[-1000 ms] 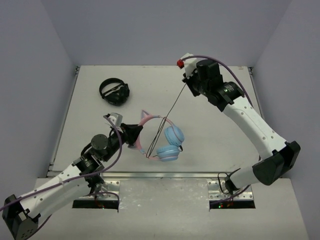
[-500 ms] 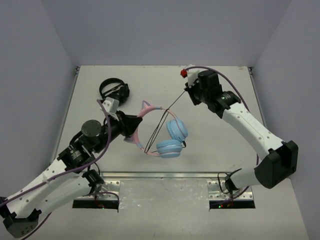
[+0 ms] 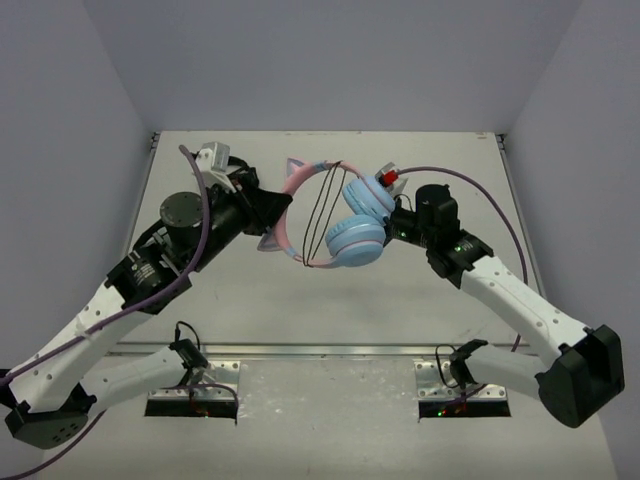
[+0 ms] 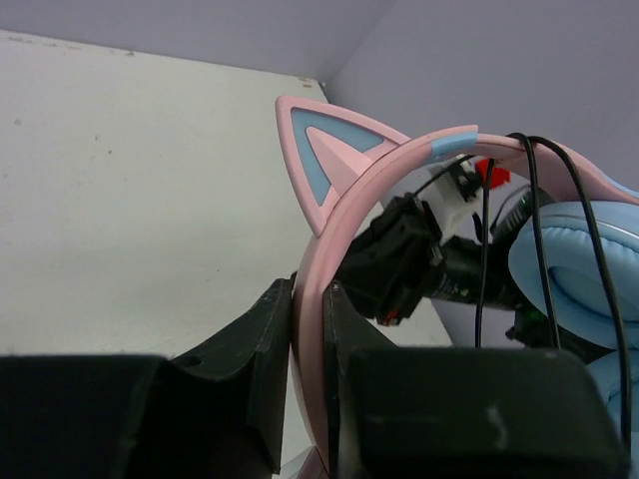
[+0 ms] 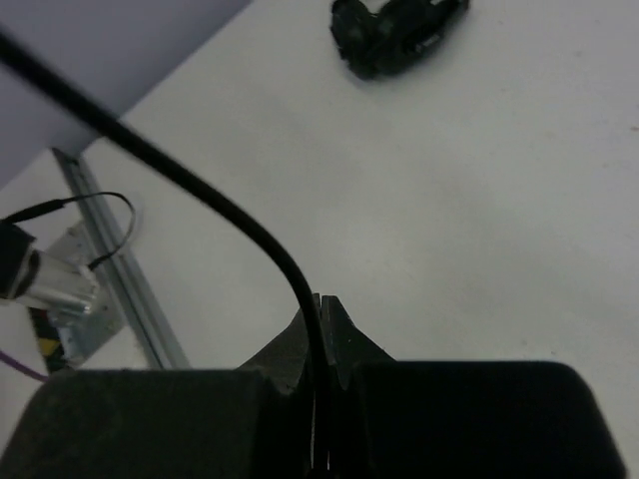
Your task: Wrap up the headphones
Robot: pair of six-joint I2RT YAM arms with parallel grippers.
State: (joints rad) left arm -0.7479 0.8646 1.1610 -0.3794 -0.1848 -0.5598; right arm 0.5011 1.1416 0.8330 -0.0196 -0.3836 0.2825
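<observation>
Left gripper [image 3: 268, 214]: clamped across the pink headband [image 3: 283, 228] of the cat-ear headphones [image 3: 352, 240], just below one cat ear [image 4: 329, 150]. Band edge-on between the two black fingers [image 4: 250, 339], no gap showing. Headphones held up clear of the table [image 3: 450, 160], headband arching toward the left arm, both light blue earcups [image 4: 569, 259] hanging on the right arm's side. Purpose, by judgement: a steady spool, so that cable can be laid round the band.

Right gripper [image 5: 321, 304]: pinched shut on the thin black cable [image 5: 200, 190], strand rising from between the fingertips and away up-left in the wrist view. Placed just beside the earcups in the overhead view. Purpose, by judgement: leading the free length round the band under light tension.

Cable, overhead view: several strands crossing the inside of the headband arch. Wrapping judged partly done, end not yet secured.

Smaller black headphones [image 5: 399, 35]: lying on the table, well apart from the right gripper, no part in the job.

Markings: no brand, label or lettering legible on headphones, arms or table. Red part [image 3: 386, 179] on the right wrist, no writing discernible.
</observation>
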